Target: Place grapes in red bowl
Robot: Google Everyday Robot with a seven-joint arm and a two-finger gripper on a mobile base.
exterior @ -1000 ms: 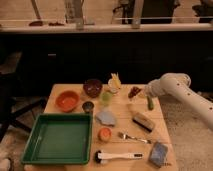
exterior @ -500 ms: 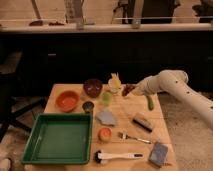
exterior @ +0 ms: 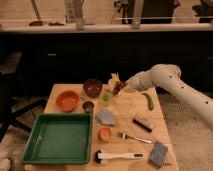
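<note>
The pincer [exterior: 123, 86] grips the grapes [exterior: 118, 89] and holds them up over the back of the worktop [exterior: 127, 106], just right of the dark bowl [exterior: 92, 87]. The red bowl [exterior: 67, 101] sits further left, near the green tray [exterior: 60, 140].

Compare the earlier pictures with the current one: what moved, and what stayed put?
The end effector has taken hold of the grapes and carried them away from the green pepper, part of the way toward the red bowl, which they have not reached. Everything else stayed put.
</note>
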